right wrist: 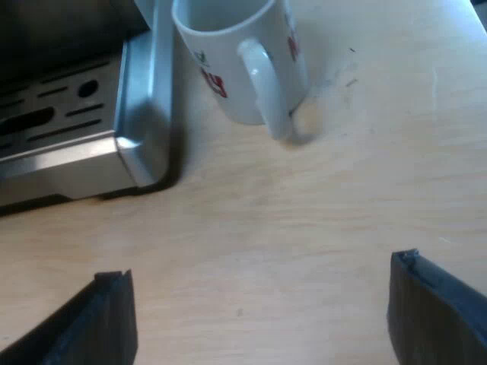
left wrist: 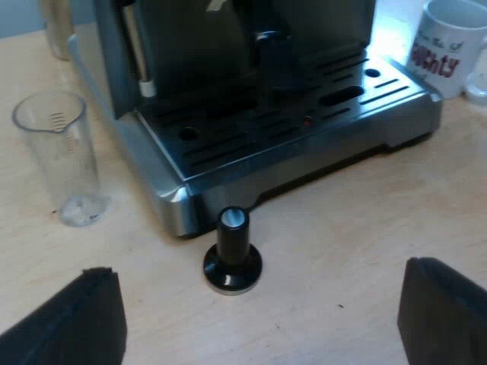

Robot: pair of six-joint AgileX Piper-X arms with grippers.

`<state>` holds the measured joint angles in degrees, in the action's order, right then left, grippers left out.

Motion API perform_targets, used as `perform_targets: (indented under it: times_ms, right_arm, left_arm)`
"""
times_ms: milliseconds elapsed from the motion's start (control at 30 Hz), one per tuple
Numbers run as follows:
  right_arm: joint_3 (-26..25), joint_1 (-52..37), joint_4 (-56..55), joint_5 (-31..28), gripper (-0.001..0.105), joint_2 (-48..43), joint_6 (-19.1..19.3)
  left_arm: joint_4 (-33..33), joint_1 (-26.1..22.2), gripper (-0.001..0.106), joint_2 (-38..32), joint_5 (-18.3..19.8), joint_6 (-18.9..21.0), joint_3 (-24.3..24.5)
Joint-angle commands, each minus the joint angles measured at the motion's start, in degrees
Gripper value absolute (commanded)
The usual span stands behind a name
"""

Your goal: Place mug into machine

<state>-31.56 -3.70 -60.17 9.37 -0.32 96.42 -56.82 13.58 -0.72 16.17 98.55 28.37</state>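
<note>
A white mug (right wrist: 243,65) with red lettering stands upright on the wooden table beside the corner of the espresso machine's metal drip tray (right wrist: 84,144), its handle turned toward my right gripper (right wrist: 259,319). That gripper is open, a short way back from the mug, with only bare table between its fingers. From the left wrist view the mug (left wrist: 449,46) stands past the far end of the drip tray (left wrist: 304,144). My left gripper (left wrist: 259,319) is open, hovering over the table before a black-knobbed tamper (left wrist: 233,252).
A clear measuring glass (left wrist: 61,156) stands on the table beside the machine's near corner. The tamper stands upright just off the tray's front edge. The machine's dark front (left wrist: 251,38) rises above the slotted tray. Light wooden tabletop lies around both grippers.
</note>
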Motion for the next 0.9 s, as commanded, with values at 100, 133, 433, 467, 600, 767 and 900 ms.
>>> perform_targets:
  times_ms: [100, 133, 433, 467, 600, 767, 900]
  right_arm:
    - [-2.6, 0.0, -0.4, 1.9, 0.07, -0.8, 0.2]
    - [-3.8, 0.0, -0.8, 2.6, 0.07, 0.5, 0.2]
    - [-11.1, 0.0, -1.8, 6.4, 0.07, 9.1, 6.9]
    - [-12.3, 0.0, -1.8, 7.2, 0.07, 10.8, 8.1]
    - [-15.0, 0.0, -1.8, 9.0, 0.07, 14.3, 10.7]
    - [-16.8, 0.0, -1.6, 10.5, 0.07, 18.3, 10.9]
    - [-16.8, 0.0, -1.6, 10.6, 0.07, 19.7, 10.9]
  left_arm:
    - [3.2, 4.2, 0.079, 3.9, 0.4, 0.7, 2.3]
    - [4.5, 5.0, 0.079, 5.1, 0.4, 0.7, 2.8]
    - [12.2, 11.0, 0.079, 13.5, 0.8, 0.7, 5.5]
    - [14.5, 12.8, 0.079, 15.3, 0.8, 0.7, 6.0]
    - [19.4, 16.8, 0.079, 19.2, 1.1, 0.7, 6.7]
    - [22.1, 19.2, 0.079, 22.5, 2.1, 0.7, 6.9]
    - [22.1, 19.2, 0.079, 22.9, 2.1, 0.6, 6.9]
